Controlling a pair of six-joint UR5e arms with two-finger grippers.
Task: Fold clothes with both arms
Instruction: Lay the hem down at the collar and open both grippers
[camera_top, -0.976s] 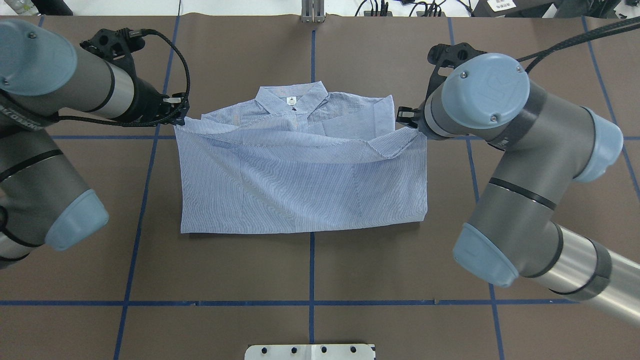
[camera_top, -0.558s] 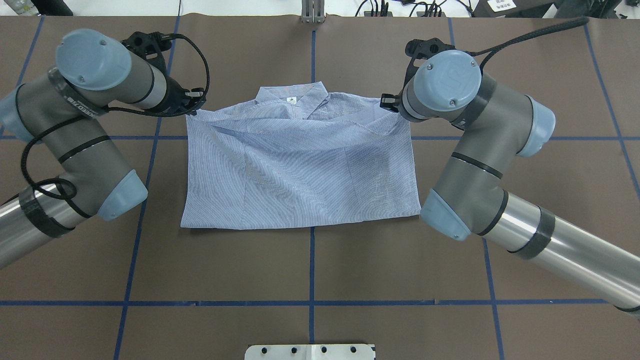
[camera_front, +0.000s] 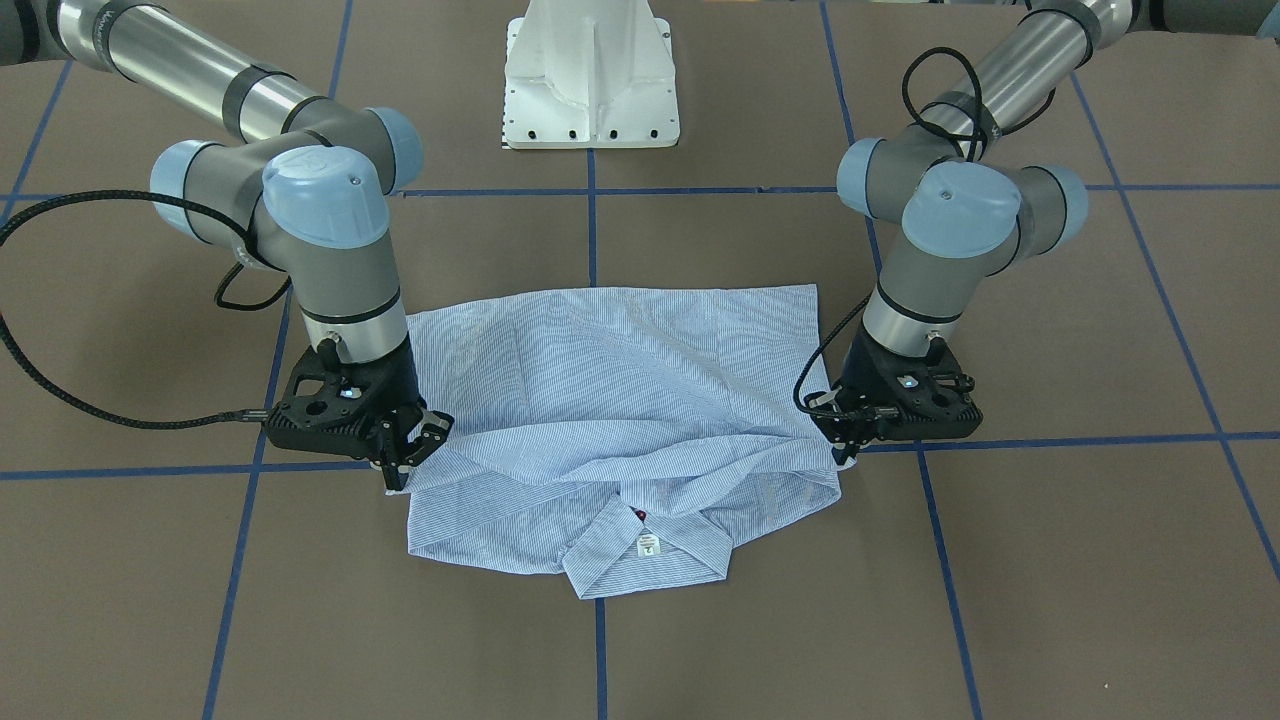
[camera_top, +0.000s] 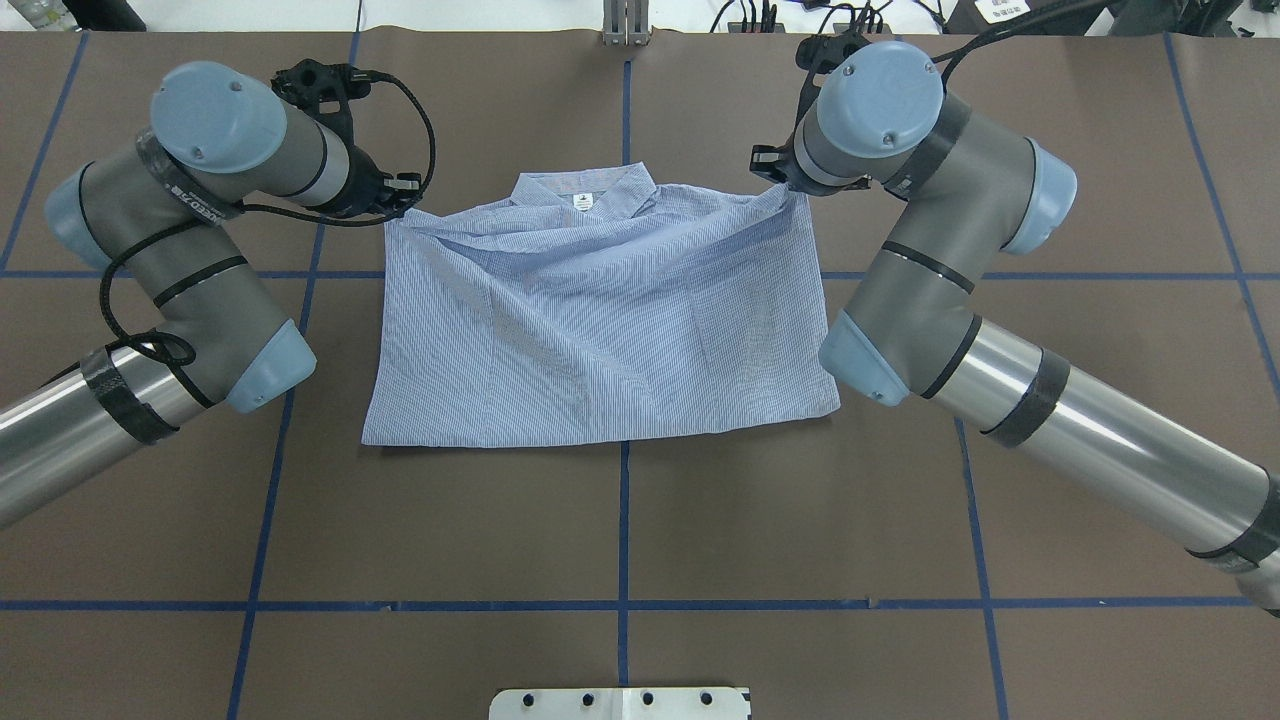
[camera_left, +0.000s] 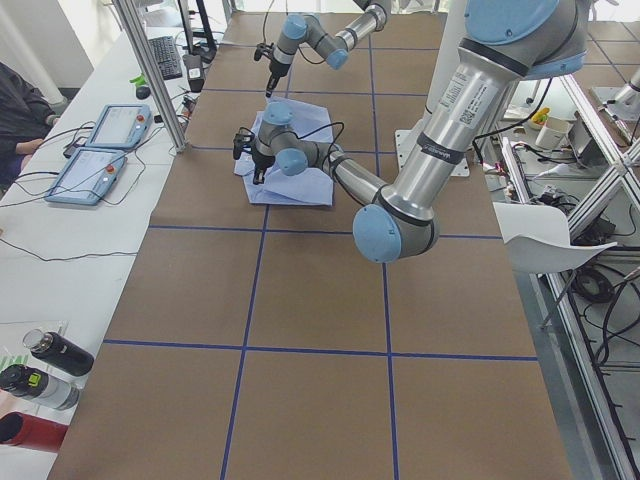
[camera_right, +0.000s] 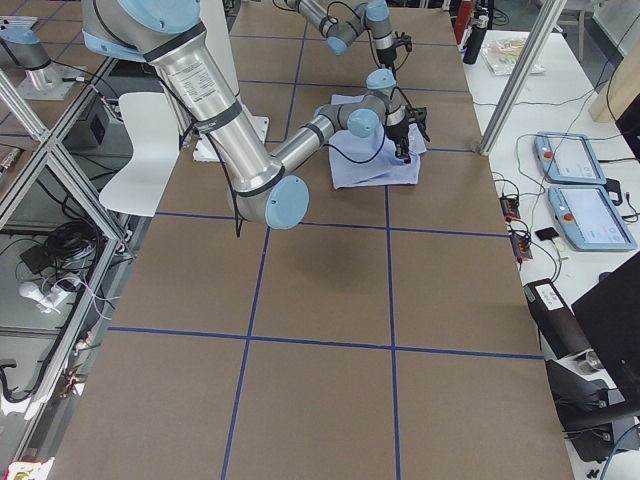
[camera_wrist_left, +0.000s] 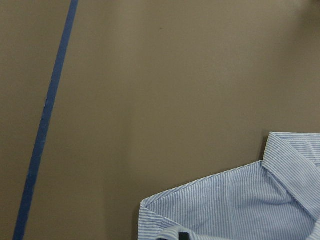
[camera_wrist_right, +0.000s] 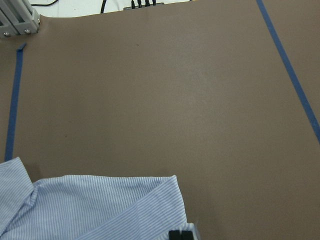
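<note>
The light blue striped shirt (camera_top: 600, 320) lies on the brown table, its lower half folded up over the body. The collar (camera_top: 585, 190) with the white neck label (camera_front: 648, 546) points away from the robot. My left gripper (camera_top: 393, 212) is shut on the folded edge's left corner, at the shoulder beside the collar. My right gripper (camera_top: 778, 186) is shut on the right corner. In the front-facing view the left gripper (camera_front: 843, 452) is on the right and the right gripper (camera_front: 402, 468) on the left, both low at the cloth. The wrist views show the shirt's corners (camera_wrist_left: 235, 205) (camera_wrist_right: 100, 205).
The white pedestal base (camera_front: 590, 75) stands behind the shirt on the robot's side. Blue tape lines (camera_top: 620, 605) cross the table. An aluminium post (camera_top: 625, 20) stands at the far edge. Tablets (camera_left: 100, 150) and bottles (camera_left: 45, 365) lie on a side bench.
Both grippers have carried the folded edge away from the robot, up to the shoulders near the collar. The fold now covers more of the shirt's chest.
</note>
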